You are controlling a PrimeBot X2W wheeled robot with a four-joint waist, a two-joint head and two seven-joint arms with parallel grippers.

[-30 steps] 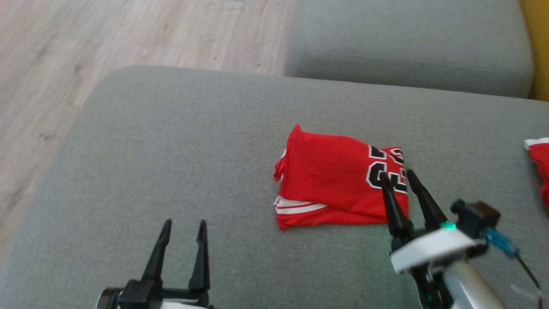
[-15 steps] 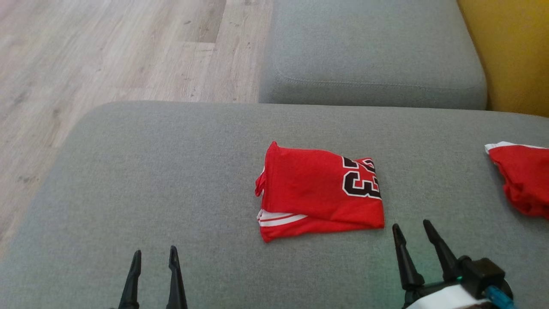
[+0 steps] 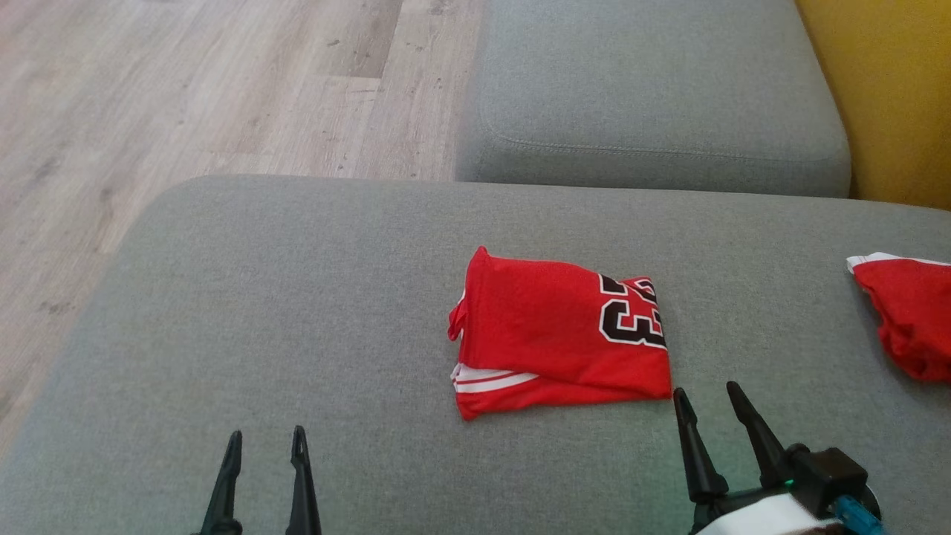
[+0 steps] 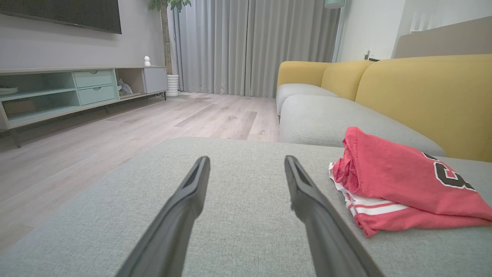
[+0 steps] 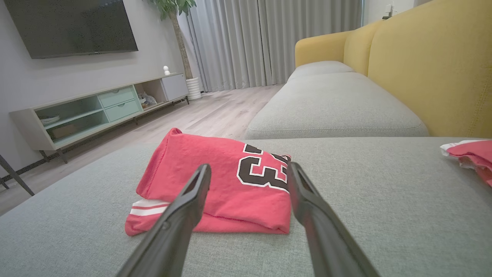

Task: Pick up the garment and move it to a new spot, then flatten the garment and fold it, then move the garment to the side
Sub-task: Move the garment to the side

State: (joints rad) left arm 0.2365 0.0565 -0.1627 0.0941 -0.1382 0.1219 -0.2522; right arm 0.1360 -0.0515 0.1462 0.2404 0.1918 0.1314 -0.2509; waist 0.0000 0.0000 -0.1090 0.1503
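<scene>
A red garment [image 3: 553, 331] with black numerals lies folded in a compact rectangle on the grey sofa cushion [image 3: 297, 297]. The left wrist view has the garment [image 4: 399, 181] at right, and the right wrist view has the garment [image 5: 219, 181] just beyond the fingertips. My right gripper [image 3: 709, 397] stands open at the lower right, its tips close to the garment's near right corner, holding nothing. Well to the left of the garment, at the bottom edge, my left gripper [image 3: 266, 442] is open and empty.
A second red cloth [image 3: 903, 312] lies at the right edge of the cushion. Another grey cushion [image 3: 654, 96] sits beyond, with a yellow backrest [image 3: 891, 96] at right. Wooden floor [image 3: 186, 82] lies past the cushion's left and far edges.
My right gripper has drawn back from over the garment's numbered corner to just short of it. The left gripper has sunk toward the bottom edge. The camera has shifted too.
</scene>
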